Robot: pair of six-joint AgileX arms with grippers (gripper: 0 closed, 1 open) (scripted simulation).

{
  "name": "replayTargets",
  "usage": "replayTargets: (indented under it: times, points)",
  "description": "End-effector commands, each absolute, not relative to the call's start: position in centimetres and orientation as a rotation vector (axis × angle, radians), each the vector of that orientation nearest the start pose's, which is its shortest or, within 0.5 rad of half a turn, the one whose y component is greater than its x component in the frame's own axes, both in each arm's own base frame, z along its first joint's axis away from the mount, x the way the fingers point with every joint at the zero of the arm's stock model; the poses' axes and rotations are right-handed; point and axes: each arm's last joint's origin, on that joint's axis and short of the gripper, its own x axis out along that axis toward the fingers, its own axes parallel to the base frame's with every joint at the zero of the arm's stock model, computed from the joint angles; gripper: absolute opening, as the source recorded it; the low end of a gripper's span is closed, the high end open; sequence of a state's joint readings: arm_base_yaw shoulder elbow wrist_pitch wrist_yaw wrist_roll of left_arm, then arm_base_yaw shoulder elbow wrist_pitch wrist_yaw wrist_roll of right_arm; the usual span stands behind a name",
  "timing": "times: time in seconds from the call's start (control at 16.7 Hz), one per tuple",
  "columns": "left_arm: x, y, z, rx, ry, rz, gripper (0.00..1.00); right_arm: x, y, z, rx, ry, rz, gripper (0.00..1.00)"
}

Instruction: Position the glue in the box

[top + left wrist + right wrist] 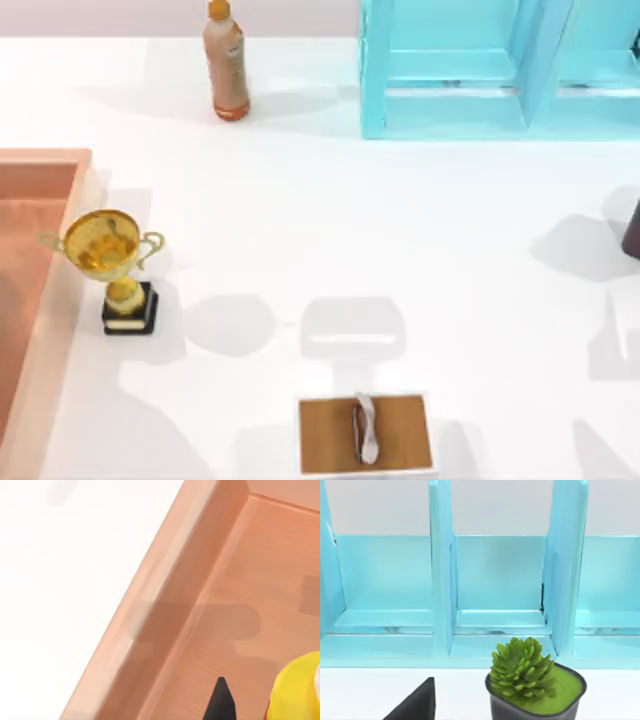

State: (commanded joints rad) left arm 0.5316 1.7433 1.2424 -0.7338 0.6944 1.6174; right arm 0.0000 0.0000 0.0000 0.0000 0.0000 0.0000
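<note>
The glue (295, 690) sits above the box (165, 605) floor, beside 1 dark fingertip (220, 700).

A: How much of the glue (299, 690) shows by the left end effector?
B: A yellow shoulder beside one dark fingertip (220, 700); the picture's edge cuts off its nozzle, label and base. Whether the fingers grip it cannot be told.

A: And the box (165, 605) under it?
B: Two walls and part of the floor; from above, the box (45, 160) runs off the left edge.

A: Ahead of the right end effector?
B: The plant pot (535, 702) loses its bottom to the edge, and the shelf (500, 590) its top and sides. One dark finger (417, 702) pokes in, the rest unseen.

A: The drink bottle (226, 65)?
B: Cap clipped at the top edge.
</note>
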Motion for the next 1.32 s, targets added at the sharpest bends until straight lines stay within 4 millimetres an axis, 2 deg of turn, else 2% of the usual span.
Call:
replayTargets:
  times: [0.42, 0.72, 0.9, 1.14, 1.32]
  points:
    - [26.6, 18.9, 18.4, 0.555, 0.499, -0.921, 0.00, 10.6, -0.1, 16.0, 0.000, 0.000, 0.000, 1.00]
    - [23.7, 21.0, 17.2, 0.420, 0.380, -0.898, 0.00, 10.6, -0.1, 16.0, 0.000, 0.000, 0.000, 1.00]
    - [21.8, 22.0, 15.7, 0.281, 0.314, -0.856, 0.00, 10.6, -0.1, 16.0, 0.000, 0.000, 0.000, 1.00]
    - [20.0, 22.3, 13.7, 0.114, 0.271, -0.806, 0.00, 10.6, -0.1, 16.0, 0.000, 0.000, 0.000, 1.00]
    - [19.9, 22.3, 13.6, 0.106, 0.270, -0.803, 0.00, 10.6, -0.1, 16.0, 0.000, 0.000, 0.000, 1.00]
